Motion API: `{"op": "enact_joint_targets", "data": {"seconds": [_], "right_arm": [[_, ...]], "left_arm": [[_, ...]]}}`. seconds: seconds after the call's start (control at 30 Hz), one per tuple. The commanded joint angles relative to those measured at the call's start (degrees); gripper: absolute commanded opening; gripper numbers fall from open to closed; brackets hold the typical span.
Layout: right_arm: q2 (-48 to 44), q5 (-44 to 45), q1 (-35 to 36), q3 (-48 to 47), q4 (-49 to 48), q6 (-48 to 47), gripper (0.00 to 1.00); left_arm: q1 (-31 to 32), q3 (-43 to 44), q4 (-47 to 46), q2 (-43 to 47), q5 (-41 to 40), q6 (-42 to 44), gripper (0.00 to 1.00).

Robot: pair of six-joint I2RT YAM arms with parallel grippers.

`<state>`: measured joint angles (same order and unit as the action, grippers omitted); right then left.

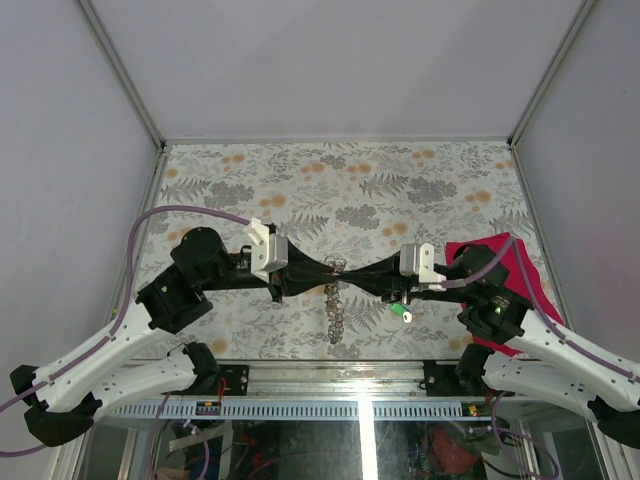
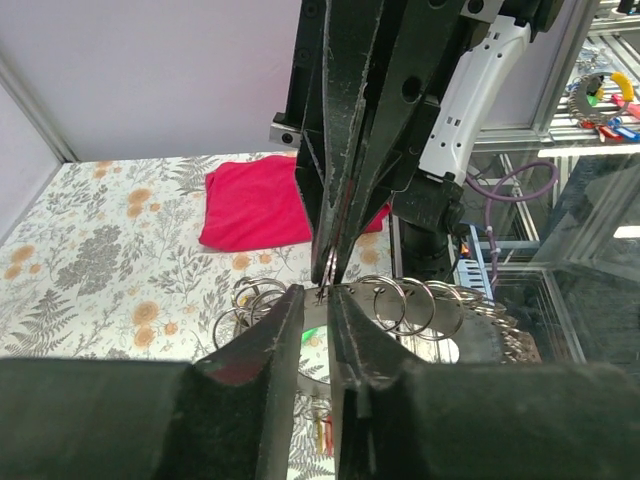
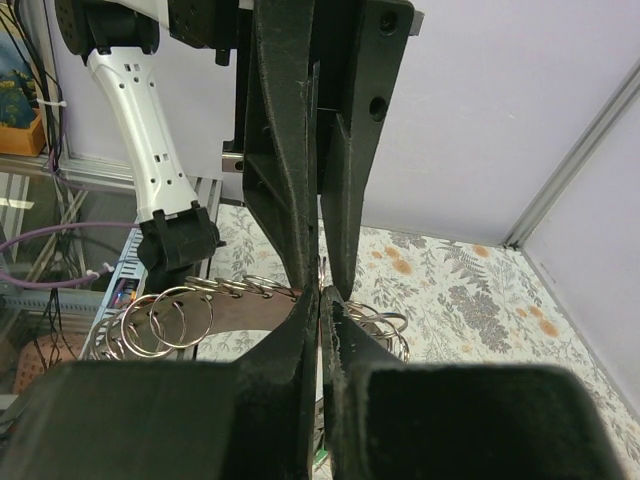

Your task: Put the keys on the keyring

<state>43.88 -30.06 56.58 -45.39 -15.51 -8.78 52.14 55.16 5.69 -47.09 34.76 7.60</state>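
Both grippers meet tip to tip above the middle of the table. My left gripper and my right gripper pinch the keyring between them. Its chain of linked rings is held well above the table. In the left wrist view my fingers stand narrowly apart at the thin ring, which the right fingers grip edge-on from above. In the right wrist view my gripper is shut on the ring's edge. A green key lies under the right gripper. Yellow and red keys show below.
A crimson cloth lies at the right edge, partly under the right arm; it also shows in the left wrist view. Several loose silvery rings hang on a dark strap beside the jaws. The metal frame rail runs along the near edge.
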Motion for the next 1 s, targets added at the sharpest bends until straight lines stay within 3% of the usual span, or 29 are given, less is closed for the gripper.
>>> {"op": "enact_joint_targets", "data": {"seconds": [0.0,0.1,0.2,0.5,0.97], "right_arm": [[0.81,-1.99,0.21,-2.69,-3.40,1.00,0.00],[0.82,-2.11,0.27,-2.77,-3.24,1.04,0.00],[0.26,-2.10,0.25,-2.93,-2.77,0.76,0.03],[-2.36,-0.19,0.23,-3.44,2.25,-2.71,0.29],[-2.03,1.28,0.20,-3.83,2.37,-4.20,0.32]], "left_arm": [[0.34,2.29,-5.52,-0.58,1.22,0.86,0.13],[0.32,2.49,-5.44,-0.55,1.59,1.29,0.01],[0.34,2.27,-5.28,-0.08,1.05,2.76,0.00],[0.33,5.28,5.05,0.87,-1.04,11.53,0.00],[0.33,8.04,10.65,0.12,-0.96,16.32,0.00]]}}
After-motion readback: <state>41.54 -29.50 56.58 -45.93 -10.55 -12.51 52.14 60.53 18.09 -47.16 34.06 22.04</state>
